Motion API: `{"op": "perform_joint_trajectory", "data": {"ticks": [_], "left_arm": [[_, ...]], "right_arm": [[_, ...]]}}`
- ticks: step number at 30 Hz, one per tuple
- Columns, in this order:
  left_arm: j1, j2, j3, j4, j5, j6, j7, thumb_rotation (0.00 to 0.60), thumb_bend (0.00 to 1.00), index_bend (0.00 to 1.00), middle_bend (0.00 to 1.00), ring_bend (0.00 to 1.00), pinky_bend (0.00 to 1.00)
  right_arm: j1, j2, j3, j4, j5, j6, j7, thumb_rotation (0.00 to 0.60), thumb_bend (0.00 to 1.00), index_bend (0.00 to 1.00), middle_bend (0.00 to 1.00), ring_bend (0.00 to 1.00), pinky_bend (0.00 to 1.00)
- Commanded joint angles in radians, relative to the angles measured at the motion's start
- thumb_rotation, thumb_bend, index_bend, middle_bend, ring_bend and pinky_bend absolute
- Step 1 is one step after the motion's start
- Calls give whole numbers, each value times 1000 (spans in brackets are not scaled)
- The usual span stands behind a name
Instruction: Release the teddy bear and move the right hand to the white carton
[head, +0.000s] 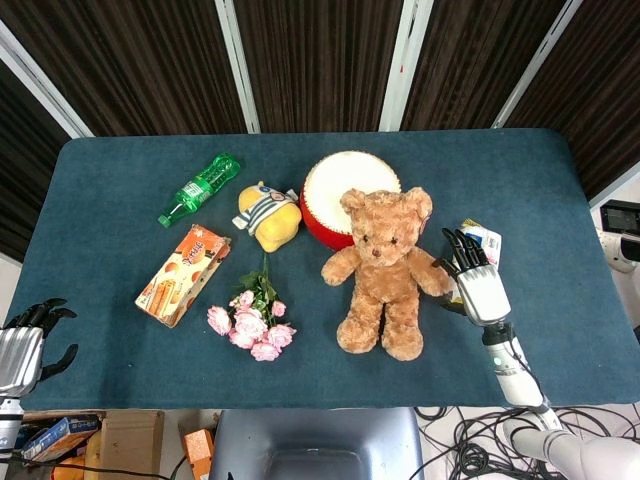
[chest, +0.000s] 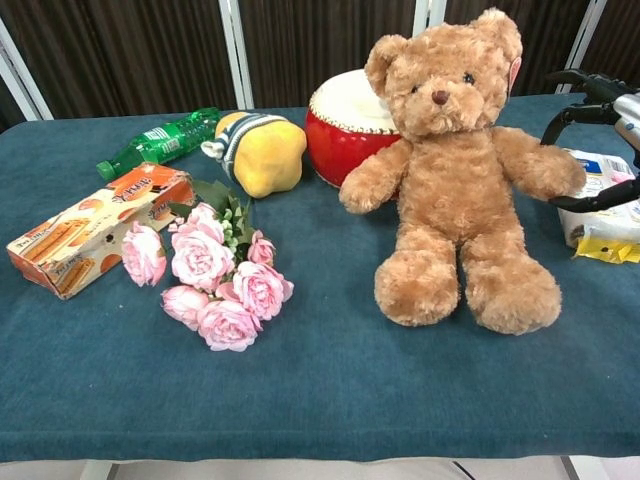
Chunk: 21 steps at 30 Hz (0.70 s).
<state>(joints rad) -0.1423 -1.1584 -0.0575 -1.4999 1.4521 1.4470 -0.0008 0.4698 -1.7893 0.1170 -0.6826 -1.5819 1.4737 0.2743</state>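
One bunch of pink roses (chest: 212, 282) lies nearest the front edge of the blue table (head: 100, 360), left of centre, its green stems pointing toward the far side. One teddy bear (chest: 455, 170) sits just right of centre, arms and legs spread, free of any grasp. At the near left corner, over the table's edge, the robot's left hand (head: 22, 347) hangs with fingers apart and nothing in it.

On the right, the right hand (head: 473, 282) hovers over the single white carton (chest: 606, 203), covering most of it in the head view; only the carton's far end shows past the fingertips. The hand's fingers are spread and hold nothing, the thumb reaching toward the bear's nearer arm. Whether the hand touches the carton cannot be told. The carton lies flat just beside the bear's arm, a yellow patch at its near end.

One orange biscuit box (head: 183, 274) lies closed on the left, so its contents cannot be seen. Farther back, one yellow plush toy (chest: 258, 152) with a striped band lies near the middle, and one red drum (head: 345, 195) with a white top stands behind the bear, touching its head and shoulder. At the back left, one green plastic bottle (head: 199, 188) lies on its side; whether it holds liquid cannot be told.
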Motion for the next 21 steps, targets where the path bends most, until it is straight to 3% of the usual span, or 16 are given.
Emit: {"op": "perform_joint_trajectory", "data": {"ticks": [1, 13, 21], "left_arm": [[1, 0, -3, 3, -2, 1, -8, 600, 293, 389, 253, 254, 389], [-2, 1, -5, 5, -4, -10, -15, 600, 291, 388, 252, 253, 390], [-1, 4, -7, 1, -7, -13, -18, 600, 291, 388, 253, 254, 390]], "right_arm": [[6, -23, 1, 31, 3, 5, 23, 600, 89, 484, 21, 3, 169], [15, -62, 25, 100, 16, 68, 68, 600, 267, 668, 42, 3, 194], [17, -68, 23, 96, 20, 75, 43, 600, 274, 692, 43, 3, 197]]}}
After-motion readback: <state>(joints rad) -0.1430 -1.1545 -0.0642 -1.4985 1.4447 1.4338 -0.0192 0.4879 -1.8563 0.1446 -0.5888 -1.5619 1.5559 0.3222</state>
